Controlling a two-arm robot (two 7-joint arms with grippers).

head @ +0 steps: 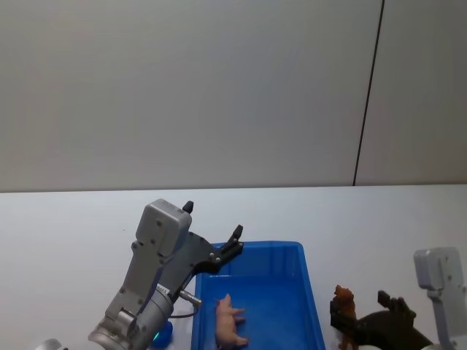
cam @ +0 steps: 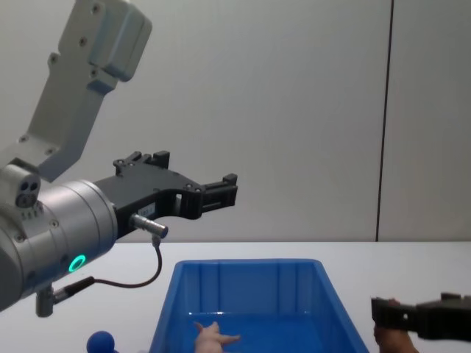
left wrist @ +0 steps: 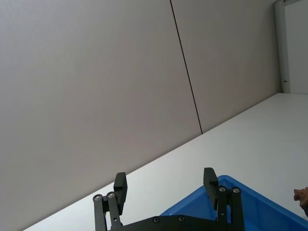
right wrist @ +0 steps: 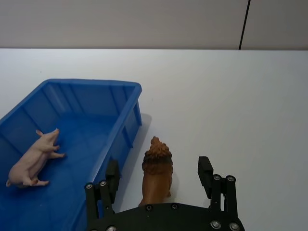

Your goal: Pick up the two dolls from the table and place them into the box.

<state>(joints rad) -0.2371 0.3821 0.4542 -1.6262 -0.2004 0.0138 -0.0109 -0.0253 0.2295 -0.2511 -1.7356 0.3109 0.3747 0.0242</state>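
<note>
My right hand [right wrist: 159, 168] is spread wide, and the lion doll [right wrist: 157, 156] stands on the table [right wrist: 231, 96] between its fingers [right wrist: 204, 168], touching neither. The lion's body runs straight out from my palm, head away, so closing would pinch its flanks. The box [right wrist: 125, 84] lies just beyond that hand's left side, with the pig doll [right wrist: 33, 156] already inside. My left hand [left wrist: 165, 179], also wide and empty, hangs above the box.

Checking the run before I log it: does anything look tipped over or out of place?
Only the pink pig: it lies on its side on the floor of the blue box. The lion stands upright on the table beside the box, inside the open right gripper.
</note>
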